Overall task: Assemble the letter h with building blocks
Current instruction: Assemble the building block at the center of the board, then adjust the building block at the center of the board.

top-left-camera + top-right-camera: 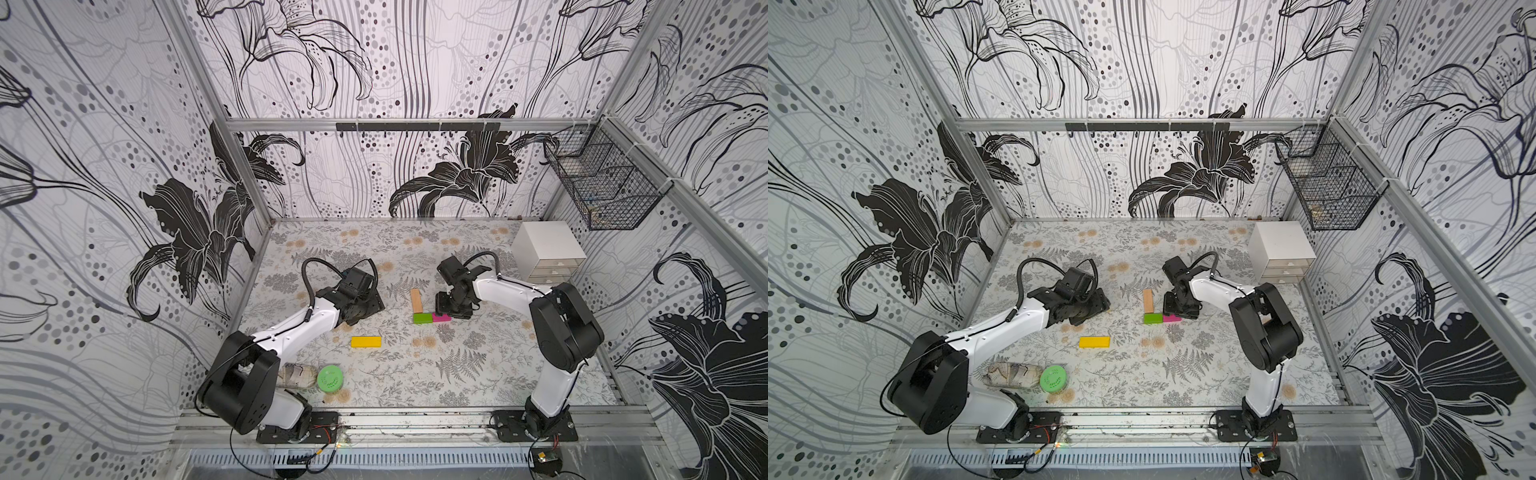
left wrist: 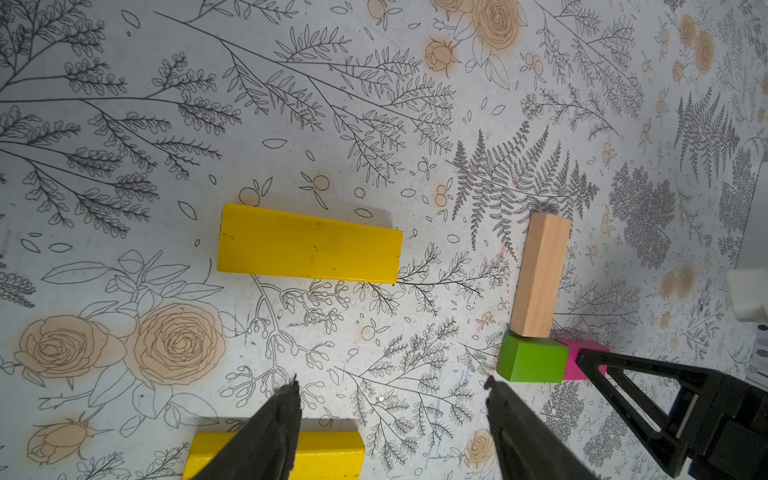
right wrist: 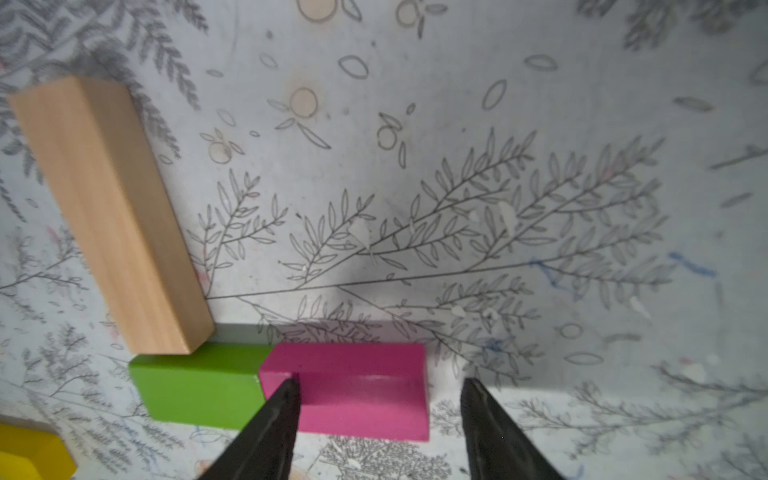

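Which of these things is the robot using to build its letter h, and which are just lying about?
In the job: tan block, green block, pink block, yellow block, second yellow block.
Just lying about: round green lid, white drawer box, wire basket.

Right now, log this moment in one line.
left gripper: open, empty | right gripper: open at pink block | green block abuts it

No readable text, label, brand, number or sign is showing in any view; the bench [image 1: 478,374] and the enclosure walls [image 1: 374,62] are carrying only printed floral and leaf patterns, without lettering.
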Robot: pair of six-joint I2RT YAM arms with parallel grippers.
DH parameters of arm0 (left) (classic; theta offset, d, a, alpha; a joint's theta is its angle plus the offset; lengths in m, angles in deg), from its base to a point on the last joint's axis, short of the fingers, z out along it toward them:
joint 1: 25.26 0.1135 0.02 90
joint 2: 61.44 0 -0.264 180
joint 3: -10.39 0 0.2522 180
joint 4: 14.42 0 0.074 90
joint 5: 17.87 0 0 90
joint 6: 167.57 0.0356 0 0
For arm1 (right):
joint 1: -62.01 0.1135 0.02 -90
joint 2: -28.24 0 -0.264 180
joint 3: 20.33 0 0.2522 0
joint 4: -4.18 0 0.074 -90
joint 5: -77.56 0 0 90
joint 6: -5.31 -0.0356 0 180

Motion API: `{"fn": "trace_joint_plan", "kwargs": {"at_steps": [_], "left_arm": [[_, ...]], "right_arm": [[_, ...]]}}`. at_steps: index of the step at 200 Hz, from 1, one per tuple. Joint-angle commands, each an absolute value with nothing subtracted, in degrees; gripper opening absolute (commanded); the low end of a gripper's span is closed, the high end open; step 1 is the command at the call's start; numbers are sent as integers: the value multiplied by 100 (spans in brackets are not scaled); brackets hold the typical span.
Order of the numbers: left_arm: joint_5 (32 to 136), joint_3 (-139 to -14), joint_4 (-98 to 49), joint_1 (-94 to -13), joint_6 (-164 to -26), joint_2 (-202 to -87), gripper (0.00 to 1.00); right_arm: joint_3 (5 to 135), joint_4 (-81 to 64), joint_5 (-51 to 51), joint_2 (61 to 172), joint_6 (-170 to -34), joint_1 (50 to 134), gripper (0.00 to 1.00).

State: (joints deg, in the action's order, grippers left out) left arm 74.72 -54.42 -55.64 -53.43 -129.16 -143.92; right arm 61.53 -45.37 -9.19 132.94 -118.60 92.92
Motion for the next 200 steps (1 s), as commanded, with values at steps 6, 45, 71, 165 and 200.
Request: {"fn": "trace_joint_plan", "kwargs": {"at_steps": [6, 45, 71, 165, 200], "left_arm": [[7354, -5536, -5595, -5317, -12832, -14384, 73], [7311, -5523, -5607, -5313, -12851, -14375, 73], [7253, -5522, -5641, -5303, -12905, -14397, 73], [7252, -5488, -5693, -5191, -12955, -14389, 73], [7260, -5462, -5690, -5174, -12959, -14419, 73]], "right_arm": [[6346, -4982, -1280, 12898, -11826, 9338, 72], [6210, -5096, -1461, 12427, -11866, 9617, 68], [6190, -5030, -1463, 12484, -12047, 10113, 53], [6242, -4514, -1193, 13325, -12611, 10793, 30], [6253, -4403, -1103, 13474, -12644, 10805, 29]]}}
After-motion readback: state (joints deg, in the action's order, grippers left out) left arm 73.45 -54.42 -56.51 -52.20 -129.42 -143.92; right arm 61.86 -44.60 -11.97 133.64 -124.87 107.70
